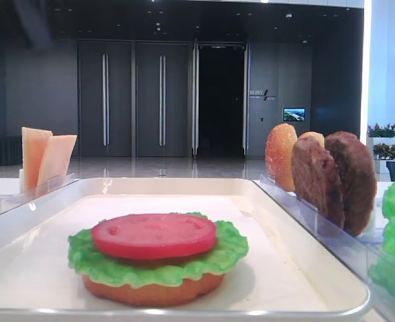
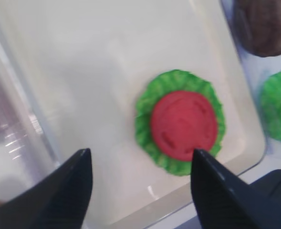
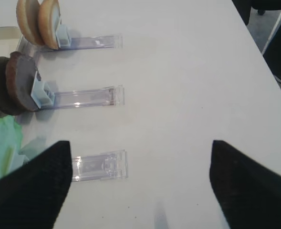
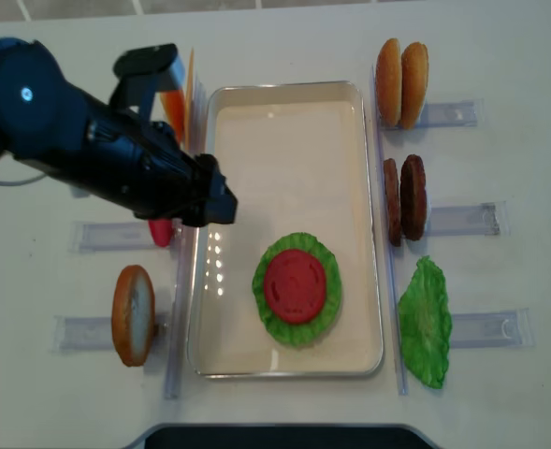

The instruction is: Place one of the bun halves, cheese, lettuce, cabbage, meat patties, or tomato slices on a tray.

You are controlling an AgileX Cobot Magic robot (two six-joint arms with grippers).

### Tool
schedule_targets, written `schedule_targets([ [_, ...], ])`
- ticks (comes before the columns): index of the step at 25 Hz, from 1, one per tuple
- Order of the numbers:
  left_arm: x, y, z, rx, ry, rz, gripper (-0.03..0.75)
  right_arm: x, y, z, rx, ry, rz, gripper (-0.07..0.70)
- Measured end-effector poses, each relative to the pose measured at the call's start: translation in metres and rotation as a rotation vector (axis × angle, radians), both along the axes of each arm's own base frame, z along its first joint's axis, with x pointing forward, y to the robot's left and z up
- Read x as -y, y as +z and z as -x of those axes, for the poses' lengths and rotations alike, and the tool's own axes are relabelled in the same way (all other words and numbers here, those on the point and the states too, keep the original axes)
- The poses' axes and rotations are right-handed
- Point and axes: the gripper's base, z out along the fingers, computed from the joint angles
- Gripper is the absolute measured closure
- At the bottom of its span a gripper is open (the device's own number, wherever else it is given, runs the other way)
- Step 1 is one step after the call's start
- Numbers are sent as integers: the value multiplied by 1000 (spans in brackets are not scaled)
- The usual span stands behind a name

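Note:
On the white tray (image 4: 284,98) sits a stack: a flat bun half (image 1: 153,292) at the bottom, ruffled green lettuce (image 1: 83,258) over it, and a red tomato slice (image 1: 153,235) on top. The left wrist view shows the tomato slice (image 2: 184,125) lying free on the lettuce (image 2: 145,107). My left gripper (image 2: 140,160) hovers open and empty over the tray's left part, beside the stack. From above, the left gripper (image 4: 217,201) is over the tray's left rim. My right gripper (image 3: 138,152) is open and empty over the table, near the clear rack with the lettuce leaf.
Clear racks flank the tray. On the right stand two bun halves (image 4: 401,82), two meat patties (image 4: 404,198) and a lettuce leaf (image 4: 427,323). On the left are cheese slices (image 1: 46,157), a red slice (image 4: 163,232) partly under my arm, and a bun half (image 4: 133,313).

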Motion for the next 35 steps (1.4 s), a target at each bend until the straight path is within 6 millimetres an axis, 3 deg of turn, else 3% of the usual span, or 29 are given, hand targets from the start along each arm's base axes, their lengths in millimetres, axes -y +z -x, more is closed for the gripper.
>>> schedule_targets([
  [8,-81,19,7,-45,198,-330,223,0,0,0,0,-1,1,50],
  [14,-119,24,21,-140,282,-500,223,0,0,0,0,-2,3,68],
  [19,-126,28,23,-119,327,-551,223,0,0,0,0,-2,3,70],
  [22,-127,28,35,-108,334,-542,223,0,0,0,0,-2,3,70],
  [29,-133,18,92,-54,352,-516,223,0,0,0,0,0,1,73],
  [35,-132,5,143,92,385,-376,223,0,0,0,0,0,0,73],
])
